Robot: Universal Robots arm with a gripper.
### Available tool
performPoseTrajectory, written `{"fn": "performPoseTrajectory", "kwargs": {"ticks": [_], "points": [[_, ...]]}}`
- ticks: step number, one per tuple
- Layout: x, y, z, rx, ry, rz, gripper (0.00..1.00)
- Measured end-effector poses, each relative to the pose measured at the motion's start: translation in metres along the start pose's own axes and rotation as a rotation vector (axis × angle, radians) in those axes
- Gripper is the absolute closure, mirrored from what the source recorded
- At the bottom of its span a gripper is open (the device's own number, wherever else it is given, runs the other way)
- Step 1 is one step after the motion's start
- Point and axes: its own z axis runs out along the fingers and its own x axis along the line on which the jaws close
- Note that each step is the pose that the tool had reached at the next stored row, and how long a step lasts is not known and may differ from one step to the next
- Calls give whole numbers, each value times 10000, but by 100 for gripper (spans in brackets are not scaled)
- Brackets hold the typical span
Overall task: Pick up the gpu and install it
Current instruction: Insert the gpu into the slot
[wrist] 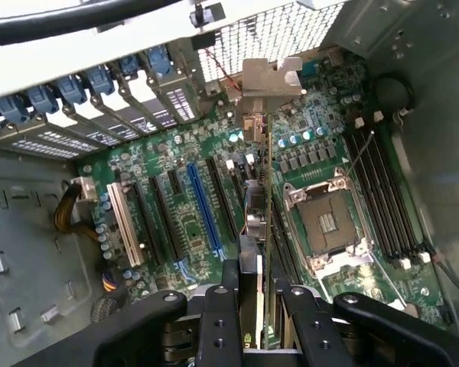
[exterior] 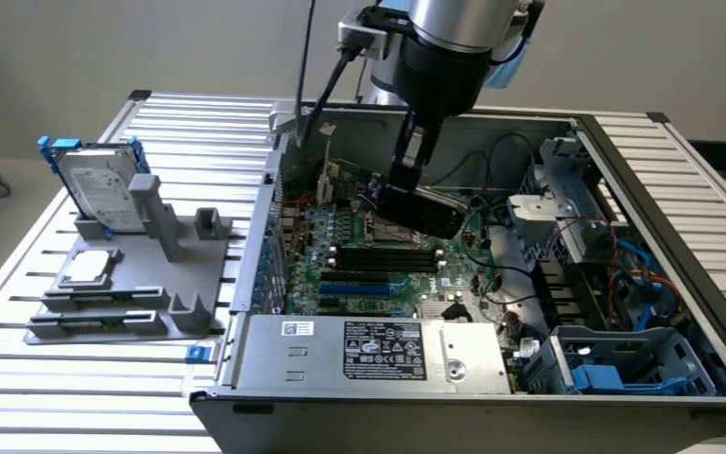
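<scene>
Nearest, exterior view: open computer case [exterior: 464, 421] on a slatted metal table [exterior: 73, 397]. A grey labelled power-supply box [exterior: 382, 350] sits against the case's front wall.

Beside the case, on the exterior view's left: a grey fixture [exterior: 148, 284]. A silver hard drive in a blue frame [exterior: 95, 184] stands upright at its far end.

Mid-case: green motherboard [exterior: 363, 265], lying flat.

Above the motherboard: gripper [exterior: 404, 180], clamped on the gpu [exterior: 433, 216], black shroud visible below the claw.

Wrist view, close: the fingers [wrist: 218, 317] pinch the card's thin edge from both sides.

Wrist view, middle: the card runs edge-on away from the claw, between the blue expansion slot [wrist: 206, 210] and the CPU socket [wrist: 329, 225]. Whether it touches a slot cannot be told.

Wrist view, far: silvery bracket [wrist: 271, 76] at the card's far end, near the perforated rear wall [wrist: 291, 34]. Blue latches [wrist: 99, 80] line that wall.
</scene>
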Motion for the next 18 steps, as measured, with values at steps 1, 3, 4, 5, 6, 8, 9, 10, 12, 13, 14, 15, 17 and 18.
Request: {"fn": "performPoseTrajectory", "kwargs": {"ticks": [1, 3, 4, 5, 6, 8, 9, 10, 12, 13, 14, 15, 17, 18], "points": [[0, -1, 7, 16, 16, -176, 73], [0, -2, 20, 56, 47, -536, 73], [0, -3, 26, 82, 63, -722, 73], [0, -3, 30, 112, 75, -893, 73], [0, -3, 33, 152, 82, -1045, 73], [0, -4, 40, 248, 88, -1336, 73], [1, -5, 42, 300, 92, -1491, 73], [1, -5, 45, 351, 94, -1624, 73], [4, -7, 55, 447, 89, -1834, 73], [8, -8, 61, 488, 87, -1916, 73], [13, -9, 69, 524, 85, -1994, 73], [19, -10, 77, 552, 81, -2063, 73], [33, -13, 94, 589, 77, -2193, 73], [44, -13, 104, 599, 74, -2239, 73]]}}
